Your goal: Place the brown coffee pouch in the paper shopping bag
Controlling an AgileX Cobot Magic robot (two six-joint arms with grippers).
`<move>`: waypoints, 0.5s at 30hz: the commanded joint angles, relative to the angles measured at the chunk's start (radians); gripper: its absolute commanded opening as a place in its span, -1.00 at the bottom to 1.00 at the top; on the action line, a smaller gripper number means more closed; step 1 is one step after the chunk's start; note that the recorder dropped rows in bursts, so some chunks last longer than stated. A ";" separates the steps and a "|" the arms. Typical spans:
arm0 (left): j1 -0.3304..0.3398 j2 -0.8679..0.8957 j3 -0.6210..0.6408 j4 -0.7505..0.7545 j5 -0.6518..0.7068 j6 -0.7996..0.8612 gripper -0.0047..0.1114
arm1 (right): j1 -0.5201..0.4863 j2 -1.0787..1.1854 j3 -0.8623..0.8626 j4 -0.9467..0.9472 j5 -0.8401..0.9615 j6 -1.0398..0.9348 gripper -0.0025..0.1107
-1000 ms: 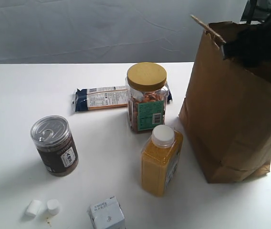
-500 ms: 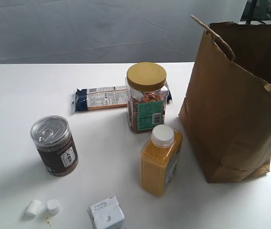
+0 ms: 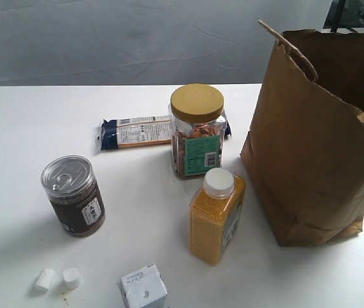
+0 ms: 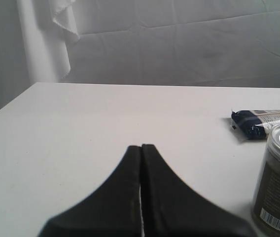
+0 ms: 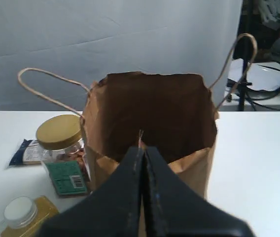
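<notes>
The paper shopping bag (image 3: 316, 141) stands upright at the right of the table, mouth open, its inside dark (image 5: 155, 111). The brown coffee pouch does not show in any view; whether it lies inside the bag cannot be told. My right gripper (image 5: 143, 148) is shut with nothing between its fingers and hovers in front of the bag's near rim. My left gripper (image 4: 141, 146) is shut and empty, low over the bare white table. Neither gripper appears in the exterior view.
On the white table (image 3: 28, 128) stand a yellow-lidded jar (image 3: 197, 130), an orange-filled bottle with a white cap (image 3: 216, 215), a dark can with a pull-tab lid (image 3: 73, 196) and a white carton (image 3: 143, 290). A dark blue snack packet (image 3: 134, 132) lies behind the jar. Two small white caps (image 3: 57, 279) lie front left.
One second ago a dark arm shape hung over the bag's mouth in the exterior view; it has gone from that view. The objects on the table have not moved.
</notes>
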 commanded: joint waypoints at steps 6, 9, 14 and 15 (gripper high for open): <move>0.004 -0.003 0.004 0.004 -0.003 -0.003 -0.92 | -0.141 -0.111 0.351 0.192 -0.430 -0.200 -0.96; 0.004 -0.003 0.004 0.004 -0.003 -0.003 -0.92 | -0.218 -0.116 0.443 0.258 -0.540 -0.230 -0.96; 0.004 -0.003 0.004 0.004 -0.003 -0.003 -0.92 | -0.312 -0.116 0.572 0.290 -0.650 -0.230 -0.96; 0.004 -0.003 0.004 0.004 -0.003 -0.003 -0.92 | -0.323 -0.116 0.597 0.292 -0.671 -0.230 -0.96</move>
